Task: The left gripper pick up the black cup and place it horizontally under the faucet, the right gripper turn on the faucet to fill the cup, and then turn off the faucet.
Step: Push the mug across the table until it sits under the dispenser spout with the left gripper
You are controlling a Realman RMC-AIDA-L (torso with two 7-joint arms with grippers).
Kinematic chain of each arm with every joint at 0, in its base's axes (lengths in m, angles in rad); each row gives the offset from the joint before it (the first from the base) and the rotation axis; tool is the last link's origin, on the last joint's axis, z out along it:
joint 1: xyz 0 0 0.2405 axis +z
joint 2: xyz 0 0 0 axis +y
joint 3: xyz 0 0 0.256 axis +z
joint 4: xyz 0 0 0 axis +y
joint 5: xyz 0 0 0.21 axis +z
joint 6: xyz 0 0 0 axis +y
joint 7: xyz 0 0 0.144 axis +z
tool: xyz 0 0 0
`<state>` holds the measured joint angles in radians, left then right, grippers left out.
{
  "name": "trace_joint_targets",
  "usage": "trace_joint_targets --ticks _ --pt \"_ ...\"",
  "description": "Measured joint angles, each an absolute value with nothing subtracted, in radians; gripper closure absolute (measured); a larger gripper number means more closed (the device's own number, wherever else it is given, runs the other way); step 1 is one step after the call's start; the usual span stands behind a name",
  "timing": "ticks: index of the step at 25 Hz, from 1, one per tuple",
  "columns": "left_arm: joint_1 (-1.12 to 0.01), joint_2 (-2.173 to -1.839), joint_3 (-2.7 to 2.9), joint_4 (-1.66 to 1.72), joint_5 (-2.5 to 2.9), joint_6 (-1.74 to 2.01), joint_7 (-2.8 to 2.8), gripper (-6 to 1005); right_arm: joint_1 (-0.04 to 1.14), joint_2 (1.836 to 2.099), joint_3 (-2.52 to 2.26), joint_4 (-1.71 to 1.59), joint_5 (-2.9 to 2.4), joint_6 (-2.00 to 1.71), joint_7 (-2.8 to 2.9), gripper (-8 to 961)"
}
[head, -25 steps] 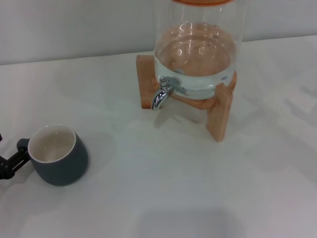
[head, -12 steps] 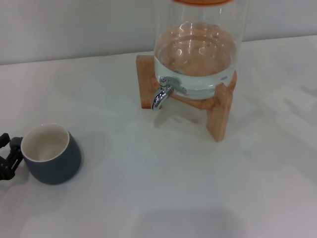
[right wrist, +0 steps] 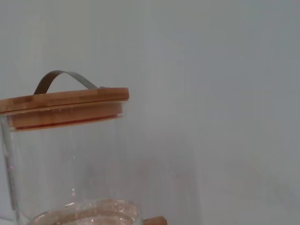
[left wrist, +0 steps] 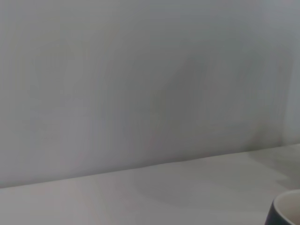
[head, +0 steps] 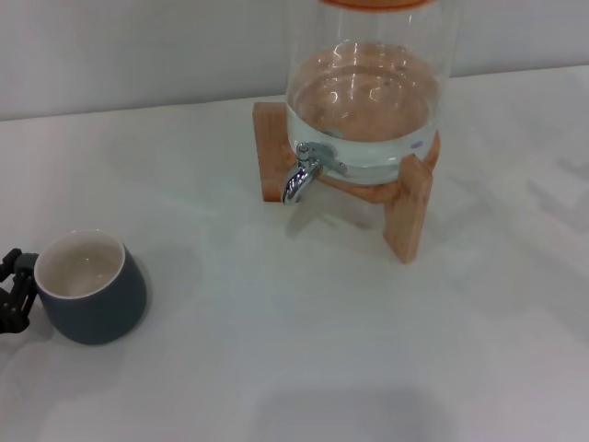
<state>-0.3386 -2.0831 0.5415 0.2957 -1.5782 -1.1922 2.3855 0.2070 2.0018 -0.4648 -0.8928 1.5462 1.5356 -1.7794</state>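
The black cup (head: 99, 311) stands upright on the white table at the near left, its cream inside showing. At the left edge of the head view my left gripper (head: 18, 287) sits against the cup's handle side, shut on the handle, which is hidden between the black fingers. A sliver of the cup's rim (left wrist: 287, 210) shows in the left wrist view. The chrome faucet (head: 300, 177) points down from the glass dispenser, far to the right of the cup, with bare table under its spout. My right gripper is out of view.
The glass water dispenser (head: 368, 92), about half full, rests on a wooden stand (head: 408, 207) at the back centre. Its bamboo lid (right wrist: 63, 99) with a metal handle shows in the right wrist view. A pale wall runs behind the table.
The cup has slid left with its handle still facing the left gripper. The gripper drew back toward the left edge with it. The dispenser has not moved.
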Motion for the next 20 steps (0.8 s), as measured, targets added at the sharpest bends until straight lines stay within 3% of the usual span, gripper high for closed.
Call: trace_joint_targets --ticks 20 --pt "-0.406 -2.086 0.541 0.271 -1.580 -1.233 2.390 795 0.201 2.002 -0.465 -0.879 1.546 1.537 -1.786 232"
